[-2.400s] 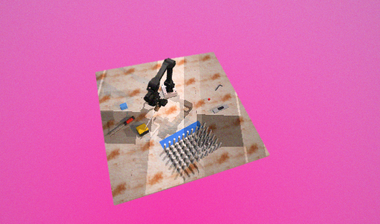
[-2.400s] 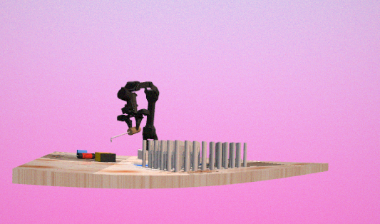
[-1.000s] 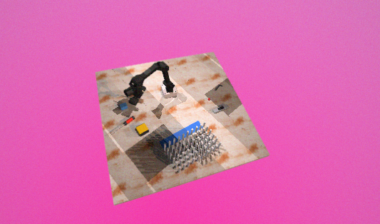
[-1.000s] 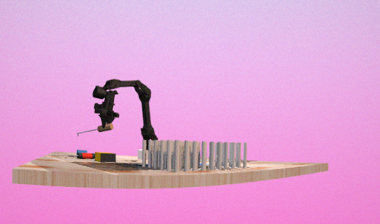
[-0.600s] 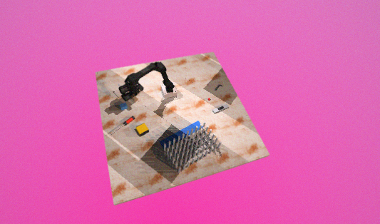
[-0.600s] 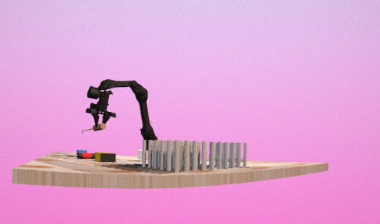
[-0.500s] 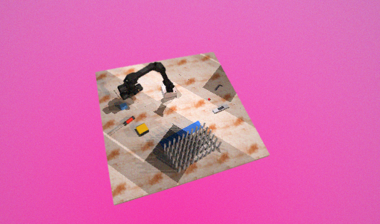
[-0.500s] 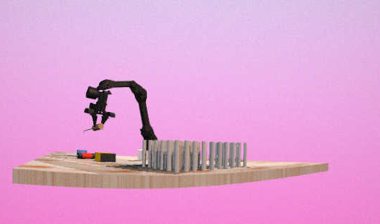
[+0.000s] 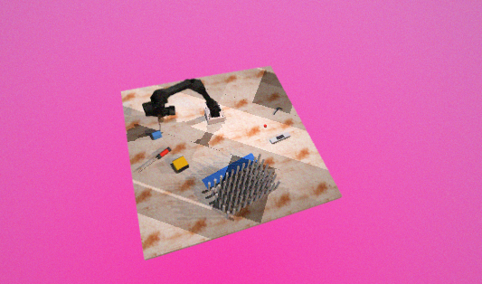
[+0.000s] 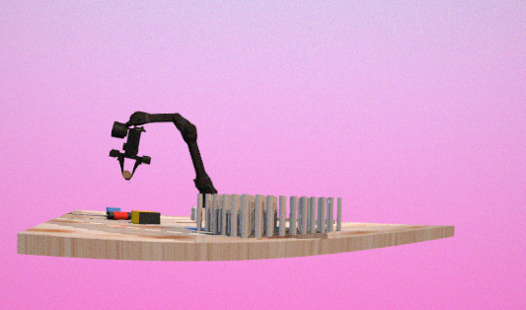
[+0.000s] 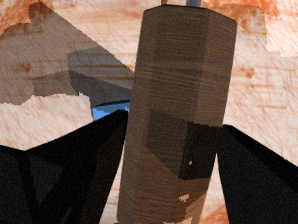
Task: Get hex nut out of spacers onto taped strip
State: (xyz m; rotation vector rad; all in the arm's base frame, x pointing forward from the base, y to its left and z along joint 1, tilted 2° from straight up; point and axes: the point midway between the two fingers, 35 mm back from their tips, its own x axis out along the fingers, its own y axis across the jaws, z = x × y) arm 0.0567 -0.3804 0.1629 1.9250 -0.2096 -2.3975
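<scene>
My gripper is shut on the wooden handle of a tool, held high above the table at the left, well away from the spacers. The tool's thin metal shaft leaves the handle's far end; its tip cannot be made out. The metal spacers stand upright in a dense field. The blue taped strip lies along the side of the field facing the arm. The hex nut cannot be made out in any view.
A yellow and black block, a red-handled screwdriver and a blue block lie on the left. A grey-white object, a small red ball and a dark bent piece lie on the right.
</scene>
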